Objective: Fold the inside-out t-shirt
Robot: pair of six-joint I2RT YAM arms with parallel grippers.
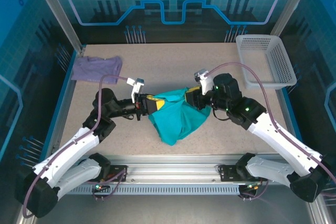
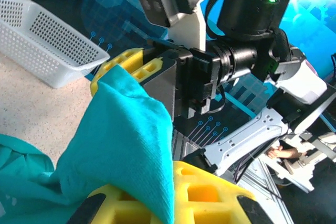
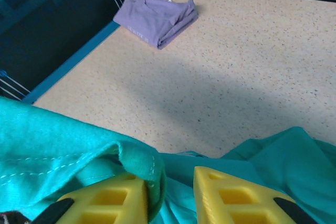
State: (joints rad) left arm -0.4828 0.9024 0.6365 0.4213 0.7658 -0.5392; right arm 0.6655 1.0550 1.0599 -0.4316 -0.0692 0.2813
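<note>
The teal-green inside-out t-shirt [image 1: 176,119] hangs bunched between both arms at the table's middle, its lower part resting on the tabletop. My left gripper [image 1: 148,103] is shut on a fold of the t-shirt [image 2: 121,140], the cloth pinched between its yellow fingers [image 2: 210,192]. My right gripper [image 1: 193,95] faces it from the right. In the right wrist view the right gripper [image 3: 170,192] stands open, its jaws apart, and a hemmed edge of the t-shirt [image 3: 58,140] is draped over its left finger [image 3: 113,200].
A folded lavender shirt [image 1: 97,68] lies at the back left corner of the table [image 1: 168,56]. A white mesh basket [image 1: 265,59] stands at the back right. The two wrists are close together above the cloth.
</note>
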